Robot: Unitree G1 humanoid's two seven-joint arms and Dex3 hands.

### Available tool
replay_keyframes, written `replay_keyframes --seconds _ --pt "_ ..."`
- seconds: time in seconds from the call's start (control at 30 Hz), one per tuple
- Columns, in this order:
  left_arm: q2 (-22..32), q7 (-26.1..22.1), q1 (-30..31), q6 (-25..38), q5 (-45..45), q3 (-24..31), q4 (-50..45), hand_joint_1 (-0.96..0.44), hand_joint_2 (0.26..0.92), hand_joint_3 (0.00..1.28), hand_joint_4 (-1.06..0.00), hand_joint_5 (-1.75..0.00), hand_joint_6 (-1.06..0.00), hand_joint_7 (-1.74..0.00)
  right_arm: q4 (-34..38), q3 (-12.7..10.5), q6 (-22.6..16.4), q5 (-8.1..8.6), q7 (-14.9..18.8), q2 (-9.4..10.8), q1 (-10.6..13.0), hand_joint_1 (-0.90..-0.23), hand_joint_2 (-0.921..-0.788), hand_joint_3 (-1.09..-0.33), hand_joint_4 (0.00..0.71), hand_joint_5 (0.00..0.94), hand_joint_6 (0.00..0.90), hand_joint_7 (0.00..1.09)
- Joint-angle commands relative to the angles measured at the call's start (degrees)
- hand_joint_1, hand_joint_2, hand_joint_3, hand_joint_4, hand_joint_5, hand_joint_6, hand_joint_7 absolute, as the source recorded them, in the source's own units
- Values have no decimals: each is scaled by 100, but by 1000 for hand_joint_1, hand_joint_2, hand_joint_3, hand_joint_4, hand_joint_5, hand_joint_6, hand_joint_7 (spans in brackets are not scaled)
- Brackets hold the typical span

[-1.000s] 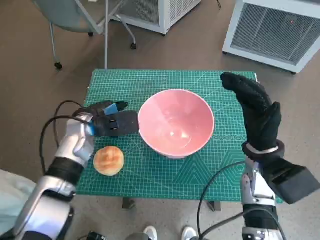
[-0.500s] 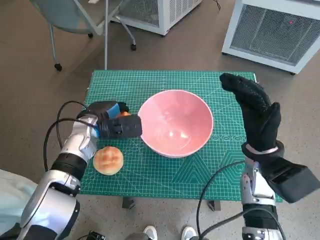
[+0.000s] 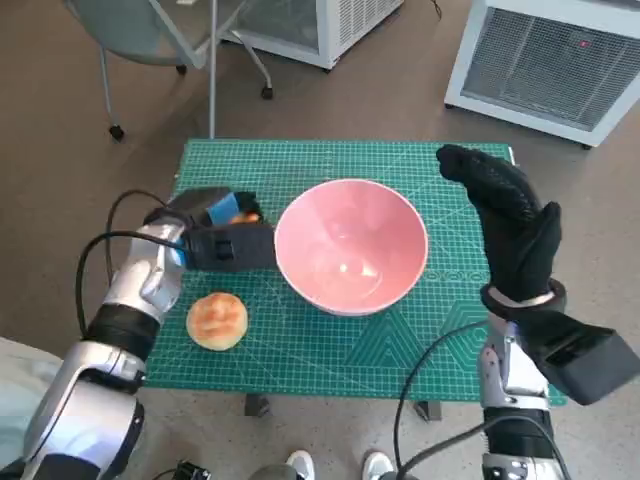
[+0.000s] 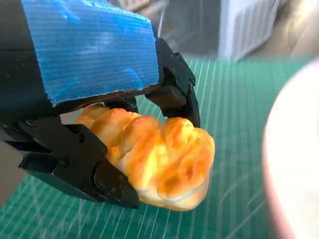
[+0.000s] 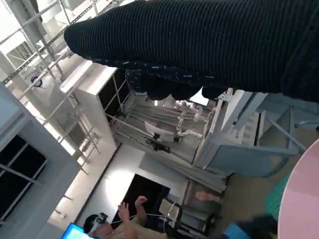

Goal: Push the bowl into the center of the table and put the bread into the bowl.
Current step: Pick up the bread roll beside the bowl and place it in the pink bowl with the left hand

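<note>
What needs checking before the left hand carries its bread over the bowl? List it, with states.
1. Bread held in left hand: ok, fingers clamp it on both sides.
2. Bowl near the table's middle: ok.
3. Bowl interior free: ok.
4. Right hand away from the bowl: ok, raised beside its rim.
5. Second bun out of the path: ok, on the mat nearer the robot.
6. Grip firmness: cannot tell.

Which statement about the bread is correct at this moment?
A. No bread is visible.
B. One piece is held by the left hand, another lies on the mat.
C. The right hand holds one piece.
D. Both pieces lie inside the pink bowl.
B: the left hand grips a bread piece, while a round bun lies on the green mat beside the pink bowl.
</note>
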Motion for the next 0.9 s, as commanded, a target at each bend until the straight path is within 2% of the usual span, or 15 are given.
replay_keyframes --seconds 0.03,0.2,0.3,0.5,0.7,0.9 --pt "236 -121 336 175 -180 345 -1037 2 914 74 -672 -1335 -694 -939 18 14 83 62 104 13 109 -627 -921 -695 132 6 -1 428" --pt "324 -76 719 289 -256 683 -2193 2 917 62 -695 -1251 -666 -1030 10 2 105 114 172 6 121 -633 -921 -692 133 6 -1 429" --pt "283 108 989 237 -212 840 -2962 2 915 60 -706 -1179 -654 -1105 13 -5 142 143 203 -2 114 -640 -921 -687 132 5 -1 428" --pt "139 471 1314 2 -83 945 -3849 2 918 54 -719 -1129 -639 -1156 -1 -9 159 128 209 -6 121 -651 -921 -682 132 4 -1 427" --pt "-147 943 1496 -422 177 735 -4265 1 920 52 -739 -1131 -618 -1152 -10 -15 166 96 192 -14 134 -642 -921 -682 133 4 -1 427" --pt "-448 1251 1417 -990 431 335 -4028 0 918 46 -768 -1086 -610 -1173 -20 -25 116 24 151 -29 160 -634 -921 -684 134 4 -1 426"
